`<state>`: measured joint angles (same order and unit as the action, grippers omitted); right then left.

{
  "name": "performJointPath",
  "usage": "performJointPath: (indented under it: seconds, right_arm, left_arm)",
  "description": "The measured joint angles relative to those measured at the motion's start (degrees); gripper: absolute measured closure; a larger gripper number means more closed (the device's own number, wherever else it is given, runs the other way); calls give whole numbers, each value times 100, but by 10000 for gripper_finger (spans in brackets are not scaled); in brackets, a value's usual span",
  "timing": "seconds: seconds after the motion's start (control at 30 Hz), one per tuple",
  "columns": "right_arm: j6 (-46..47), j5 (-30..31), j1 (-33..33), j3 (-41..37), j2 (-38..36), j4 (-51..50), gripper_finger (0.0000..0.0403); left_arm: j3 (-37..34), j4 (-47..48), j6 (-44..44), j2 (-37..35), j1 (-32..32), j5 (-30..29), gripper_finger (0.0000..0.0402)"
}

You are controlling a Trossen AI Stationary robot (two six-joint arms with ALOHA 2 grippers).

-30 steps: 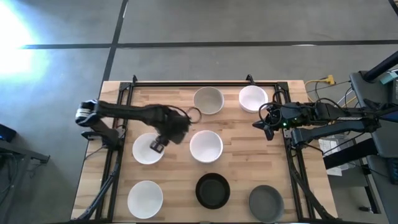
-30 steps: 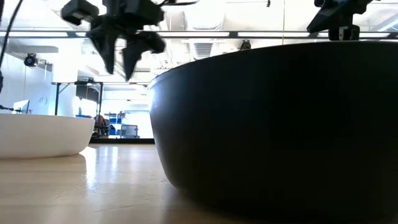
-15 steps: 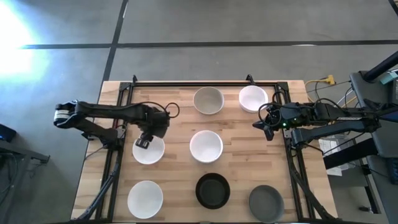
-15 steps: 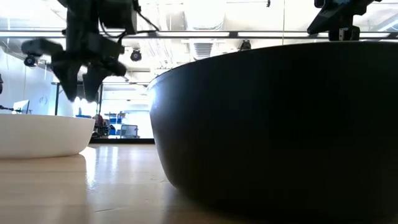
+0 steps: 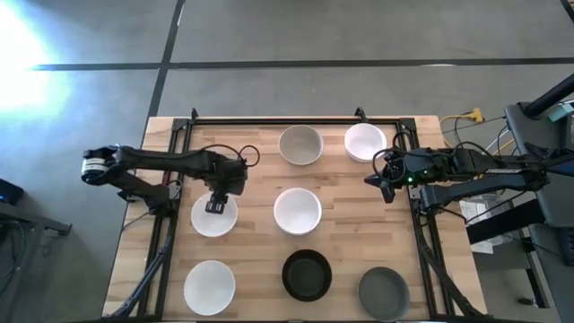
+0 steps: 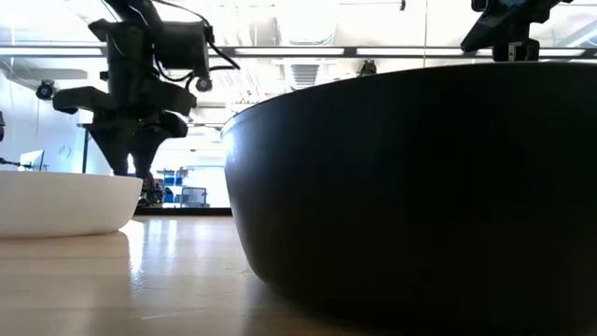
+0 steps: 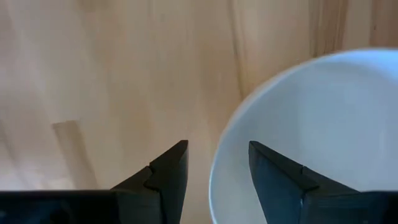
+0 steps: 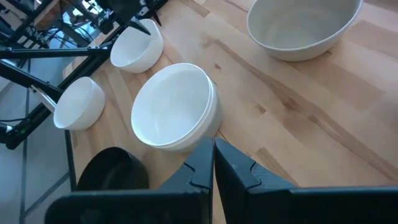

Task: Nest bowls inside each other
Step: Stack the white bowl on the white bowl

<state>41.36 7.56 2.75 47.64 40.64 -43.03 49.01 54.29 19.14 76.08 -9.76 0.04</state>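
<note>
Several bowls stand on the wooden table: white ones at mid left [image 5: 213,218], near left [image 5: 209,285], centre [image 5: 297,211] and far right [image 5: 365,142], a beige-grey one [image 5: 300,144] at the far middle, a black one [image 5: 307,274] and a dark grey one [image 5: 384,292] near the front. My left gripper [image 5: 216,205] is open and points down over the mid-left bowl's far rim [image 7: 219,163]. One finger [image 7: 171,171] stands outside the rim and one [image 7: 273,174] inside, and neither touches it. My right gripper [image 5: 386,184] is shut and waits at the table's right side.
The centre white bowl [image 8: 174,115] shows a double rim, like two nested bowls. Dark frame rails run along the table's left [image 5: 166,224], right [image 5: 421,233] and far [image 5: 296,119] edges. The black bowl [image 6: 420,187] fills most of the low view.
My left gripper has gone toward the table's left edge and down, from beside the centre bowl to the far rim of the mid-left white bowl, and its wrist has turned. The bowls have stayed in place.
</note>
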Motion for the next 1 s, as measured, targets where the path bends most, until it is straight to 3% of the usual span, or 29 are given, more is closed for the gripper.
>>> performJointPath:
  seconds: [0.3,0.53,0.77,1.0]
  right_arm:
    - [2,1,1,0,0,-2,394]
    - [2,0,0,0,0,-2,394]
    - [20,-1,0,0,0,-2,394]
    - [63,-1,-1,0,0,0,394]
  left_arm:
    - [1,4,-37,610,0,159,266]
    - [212,92,-42,594,0,227,384]
    - [1450,1073,-126,602,0,299,400]
    - [2590,1341,-325,722,-42,301,401]
